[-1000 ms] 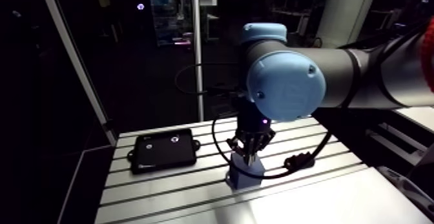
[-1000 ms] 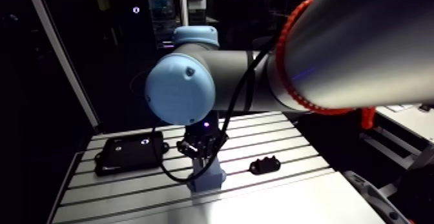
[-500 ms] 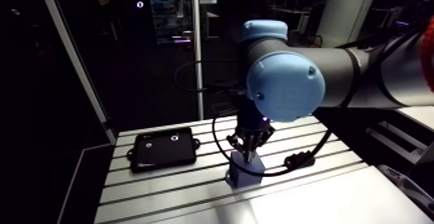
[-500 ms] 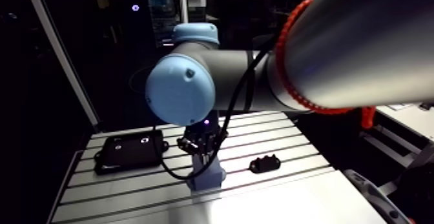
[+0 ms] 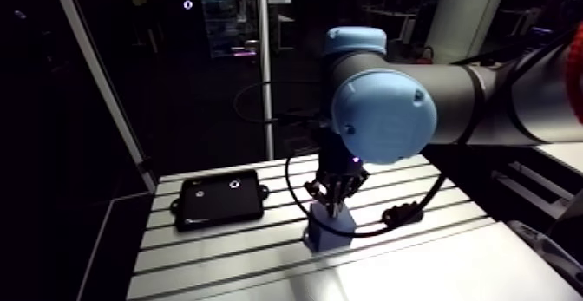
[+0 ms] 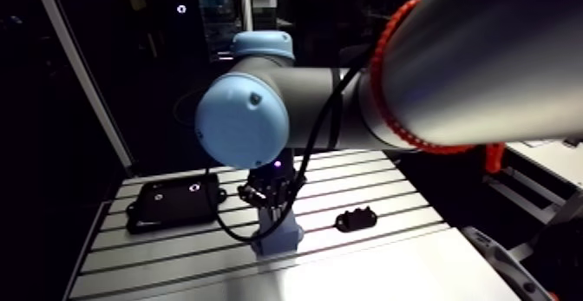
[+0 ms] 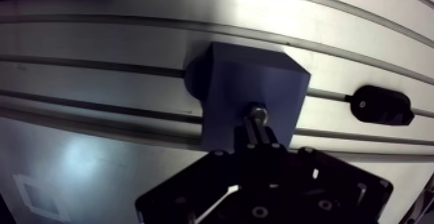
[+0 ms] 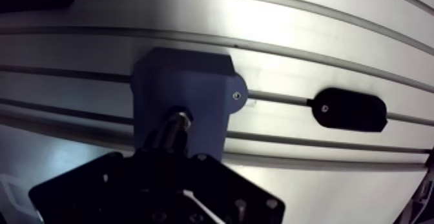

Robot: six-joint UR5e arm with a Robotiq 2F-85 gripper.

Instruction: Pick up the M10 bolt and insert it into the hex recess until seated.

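Observation:
A blue block (image 7: 248, 88) with the recess stands on the slotted aluminium table (image 7: 129, 20). In the wrist view my gripper (image 7: 257, 130) reaches down over the block's top face, its two fingers drawn close together on a metallic M10 bolt (image 7: 256, 113). The bolt's end sits at or in the block's top face; I cannot tell how deep it goes. In the arm view the gripper (image 5: 330, 207) stands straight over the same block (image 5: 328, 232), near the table's middle.
A flat black box (image 5: 219, 200) lies on the table to the left of the block. A small black oval part (image 7: 383, 105) rests in a slot on the block's other side. The table's front edge (image 5: 260, 278) runs close by.

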